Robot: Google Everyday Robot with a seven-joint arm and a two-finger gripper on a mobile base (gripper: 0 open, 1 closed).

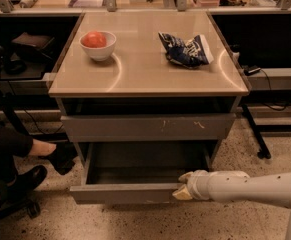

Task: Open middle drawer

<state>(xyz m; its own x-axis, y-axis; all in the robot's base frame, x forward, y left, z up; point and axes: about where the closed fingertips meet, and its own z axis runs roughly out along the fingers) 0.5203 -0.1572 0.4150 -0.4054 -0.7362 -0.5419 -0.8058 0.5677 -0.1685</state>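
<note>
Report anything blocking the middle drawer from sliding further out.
Nothing visible does. The pale gripper sits at the right front edge of the wide grey handle-less middle drawer; a person's black shoes lie off to its left.

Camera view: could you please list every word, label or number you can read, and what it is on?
Blue snack bag: white print, too blurred to read.
Items on the back shelf: nothing legible.
On the middle drawer, with the gripper at its front's right end: no text.
</note>
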